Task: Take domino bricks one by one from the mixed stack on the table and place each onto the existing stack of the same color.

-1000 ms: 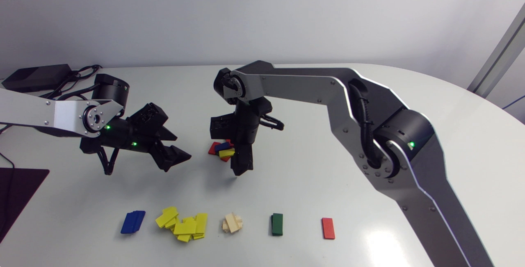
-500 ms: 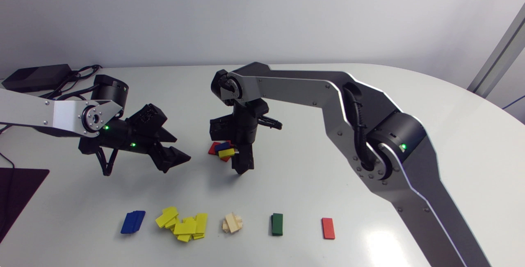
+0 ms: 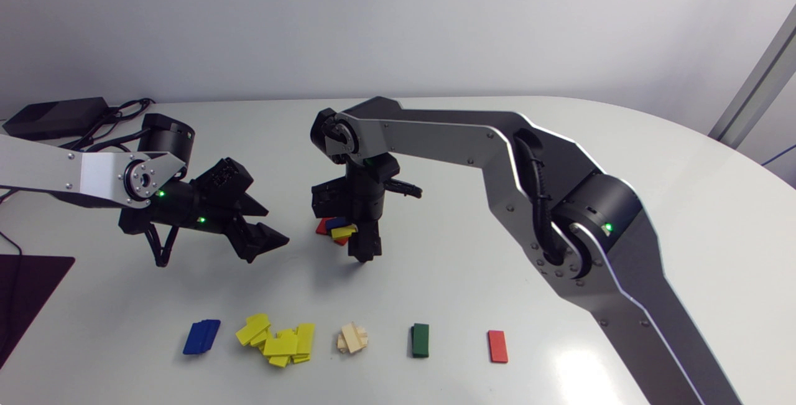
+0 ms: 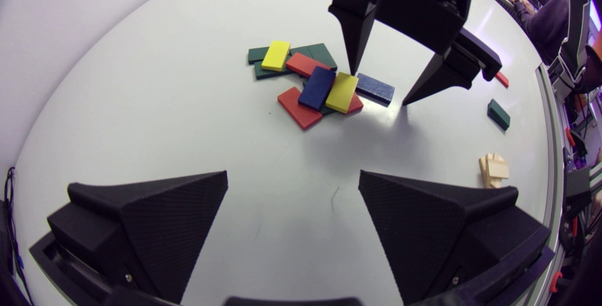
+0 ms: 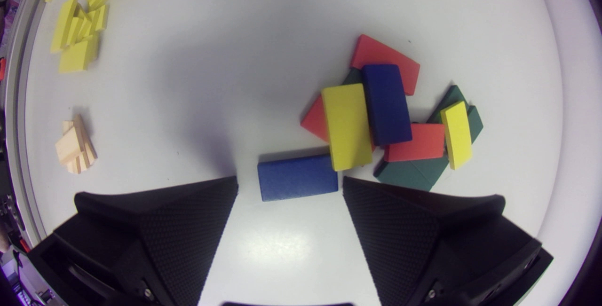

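The mixed stack (image 3: pixel 336 231) of red, blue, yellow and green bricks lies mid-table, also seen in the left wrist view (image 4: pixel 315 85). My right gripper (image 3: pixel 364 254) points straight down at its near edge. Between its fingers a lone blue brick (image 5: pixel 297 177) lies flat on the table. One finger is nearly at the brick's end and the other stands a small gap away, so the gripper is open. The left wrist view shows the same blue brick (image 4: pixel 375 88) under the right gripper (image 4: pixel 380 89). My left gripper (image 3: pixel 267 240) hovers open and empty to the left of the mixed stack.
Along the front edge lie the sorted stacks: blue (image 3: pixel 201 336), a scattered yellow pile (image 3: pixel 280 341), wood-coloured (image 3: pixel 353 338), green (image 3: pixel 420 339) and a single red brick (image 3: pixel 497 346). A black box with cables (image 3: pixel 56 116) sits at the back left.
My right gripper has moved a little to the left at the mixed stack, and its fingers have narrowed around the blue brick. The left arm has not moved.
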Robot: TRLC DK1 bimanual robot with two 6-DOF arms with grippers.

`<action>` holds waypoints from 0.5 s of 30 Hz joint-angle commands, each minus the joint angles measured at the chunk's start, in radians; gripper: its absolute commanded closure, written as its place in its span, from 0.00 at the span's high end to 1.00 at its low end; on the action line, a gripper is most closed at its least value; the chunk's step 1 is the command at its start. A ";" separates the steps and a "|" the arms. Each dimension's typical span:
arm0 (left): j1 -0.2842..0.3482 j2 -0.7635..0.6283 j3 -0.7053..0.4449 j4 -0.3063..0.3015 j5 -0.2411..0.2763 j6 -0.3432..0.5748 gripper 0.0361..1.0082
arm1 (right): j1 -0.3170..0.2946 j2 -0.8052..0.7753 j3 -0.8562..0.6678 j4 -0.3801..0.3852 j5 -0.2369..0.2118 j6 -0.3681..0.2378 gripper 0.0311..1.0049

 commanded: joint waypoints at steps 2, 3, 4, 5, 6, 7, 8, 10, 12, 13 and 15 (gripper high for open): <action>0.013 -0.004 0.014 -0.009 0.014 0.031 0.98 | 0.010 0.041 -0.001 -0.014 0.014 0.005 0.37; 0.013 -0.004 0.014 -0.009 0.014 0.031 0.98 | 0.010 0.038 -0.006 -0.012 0.011 0.005 0.31; 0.013 -0.004 0.012 -0.009 0.014 0.031 0.98 | 0.011 0.036 -0.007 -0.011 0.009 0.003 0.27; 0.013 -0.004 0.012 -0.009 0.014 0.033 0.98 | 0.011 0.035 -0.010 -0.012 0.008 0.003 0.27; 0.013 -0.004 0.012 -0.009 0.014 0.033 0.98 | 0.011 0.035 -0.012 -0.011 0.008 0.005 0.27; 0.013 -0.004 0.012 -0.010 0.015 0.033 0.98 | 0.013 0.033 -0.016 -0.011 0.008 0.005 0.27; 0.013 -0.007 0.012 -0.010 0.015 0.033 0.98 | 0.013 0.030 -0.020 -0.011 0.008 0.005 0.27; 0.013 -0.007 0.012 -0.012 0.015 0.033 0.98 | 0.013 0.019 -0.033 -0.002 0.008 0.005 0.27; 0.015 -0.009 0.012 -0.013 0.014 0.036 0.98 | 0.013 0.002 -0.047 0.004 0.008 0.006 0.26; 0.015 -0.010 0.014 -0.015 0.014 0.036 0.98 | 0.014 -0.007 -0.052 0.006 0.008 0.008 0.26; 0.016 -0.018 0.012 -0.018 0.015 0.036 0.98 | 0.014 -0.034 -0.061 0.006 0.009 0.011 0.26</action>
